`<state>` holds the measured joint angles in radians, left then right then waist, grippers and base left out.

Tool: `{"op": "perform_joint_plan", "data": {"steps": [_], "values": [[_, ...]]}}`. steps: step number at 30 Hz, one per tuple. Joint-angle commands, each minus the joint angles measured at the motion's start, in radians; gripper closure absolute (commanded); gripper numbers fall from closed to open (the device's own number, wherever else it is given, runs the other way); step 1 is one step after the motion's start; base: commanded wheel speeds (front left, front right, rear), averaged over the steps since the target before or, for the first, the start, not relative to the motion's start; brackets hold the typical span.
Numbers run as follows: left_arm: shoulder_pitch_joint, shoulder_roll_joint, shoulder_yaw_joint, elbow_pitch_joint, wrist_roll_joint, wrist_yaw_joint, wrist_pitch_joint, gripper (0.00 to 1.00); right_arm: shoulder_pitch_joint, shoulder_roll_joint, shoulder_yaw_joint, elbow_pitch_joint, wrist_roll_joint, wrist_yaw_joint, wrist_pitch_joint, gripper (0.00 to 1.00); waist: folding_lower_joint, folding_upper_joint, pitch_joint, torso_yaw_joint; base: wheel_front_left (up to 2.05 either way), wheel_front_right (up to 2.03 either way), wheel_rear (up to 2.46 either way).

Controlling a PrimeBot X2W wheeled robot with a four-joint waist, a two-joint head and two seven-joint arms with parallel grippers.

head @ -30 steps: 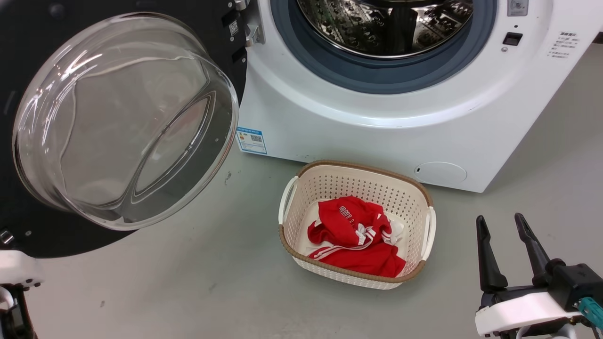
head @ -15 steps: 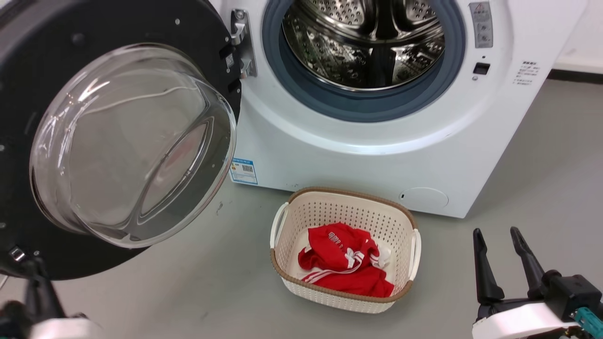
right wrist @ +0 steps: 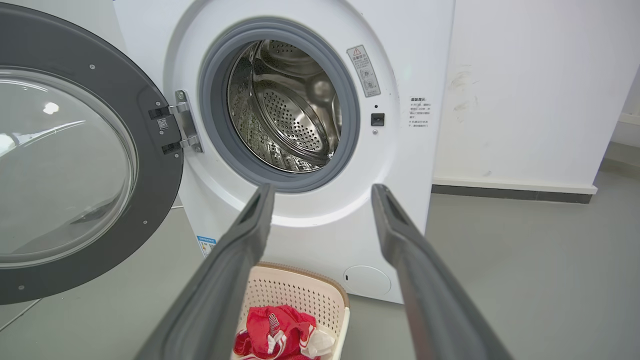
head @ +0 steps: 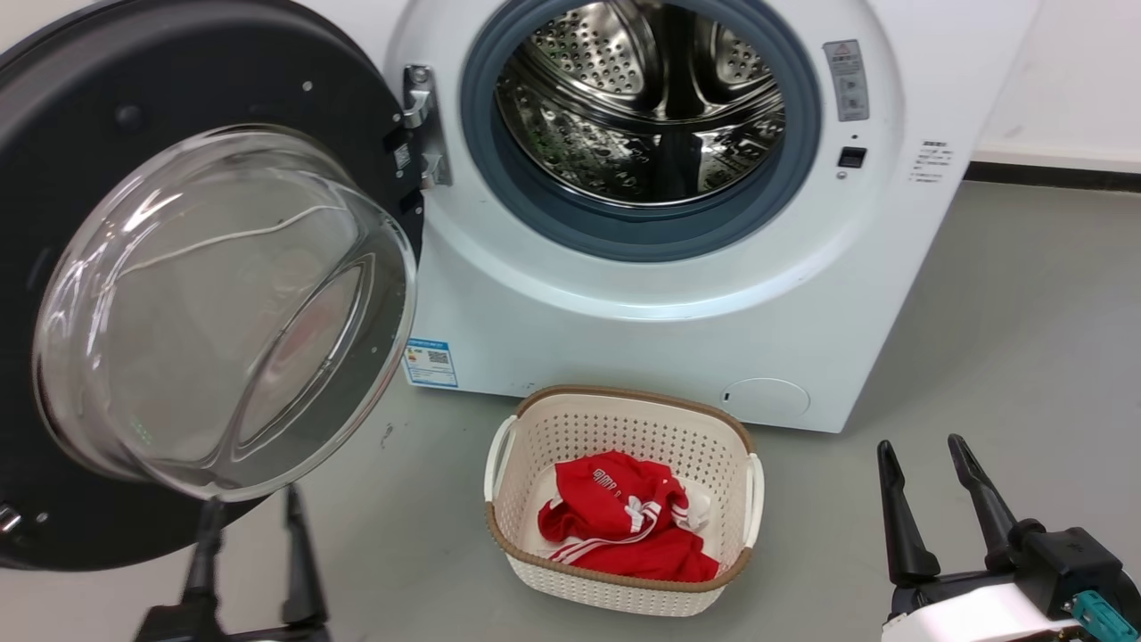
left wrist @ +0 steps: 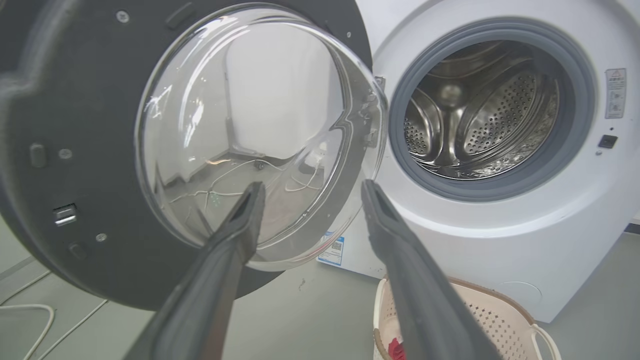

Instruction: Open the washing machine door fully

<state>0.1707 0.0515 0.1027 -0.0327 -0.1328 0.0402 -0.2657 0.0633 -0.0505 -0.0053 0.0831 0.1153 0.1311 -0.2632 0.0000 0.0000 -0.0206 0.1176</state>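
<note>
The washing machine door [head: 98,116] [left wrist: 90,125] [right wrist: 150,165], a black disc with a clear domed window, stands swung wide to the left on its hinge [head: 419,125]. The white washing machine [head: 624,339] [left wrist: 500,240] [right wrist: 310,235] shows its steel drum [head: 642,107] inside a grey-blue gasket. My left gripper [head: 252,504] [left wrist: 310,192] is open just below the door's lower edge, apart from it, holding nothing. My right gripper [head: 923,455] [right wrist: 322,192] is open at the lower right over the floor, empty.
A cream perforated basket [head: 526,419] [right wrist: 305,285] with red clothing [head: 624,517] sits on the grey floor in front of the machine. White cables [left wrist: 30,315] lie on the floor at the left. A white wall [right wrist: 525,90] stands right of the machine.
The head view has tilted up, so more of the drum shows. My left gripper has come into view below the door, fingers apart. The right gripper has risen a little.
</note>
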Motion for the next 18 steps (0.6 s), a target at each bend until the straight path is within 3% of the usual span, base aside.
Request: {"op": "perform_joint_plan", "data": {"steps": [1, 7, 18], "values": [[0.004, -0.001, -0.022, -0.009, 0.011, 0.006, 0.002, 0.0, 0.011, 0.001, 0.004, -0.006, -0.007, -0.001, -0.002, 0.0, 0.0, 0.0, -0.005, -0.015, 0.0, 0.0, 0.0], [-0.057, -0.001, -0.093, -0.022, 0.067, 0.007, 0.002, 0.0, 0.008, 0.001, 0.003, -0.033, -0.05, -0.001, 0.0, 0.0, 0.0, 0.0, -0.01, -0.06, 0.0, 0.0, 0.0], [-0.133, 0.01, -0.113, 0.03, 0.102, -0.02, 0.002, 0.0, 0.016, 0.001, -0.025, -0.048, -0.076, -0.001, 0.031, 0.0, 0.0, 0.0, 0.004, -0.129, 0.0, 0.0, 0.0]]}}
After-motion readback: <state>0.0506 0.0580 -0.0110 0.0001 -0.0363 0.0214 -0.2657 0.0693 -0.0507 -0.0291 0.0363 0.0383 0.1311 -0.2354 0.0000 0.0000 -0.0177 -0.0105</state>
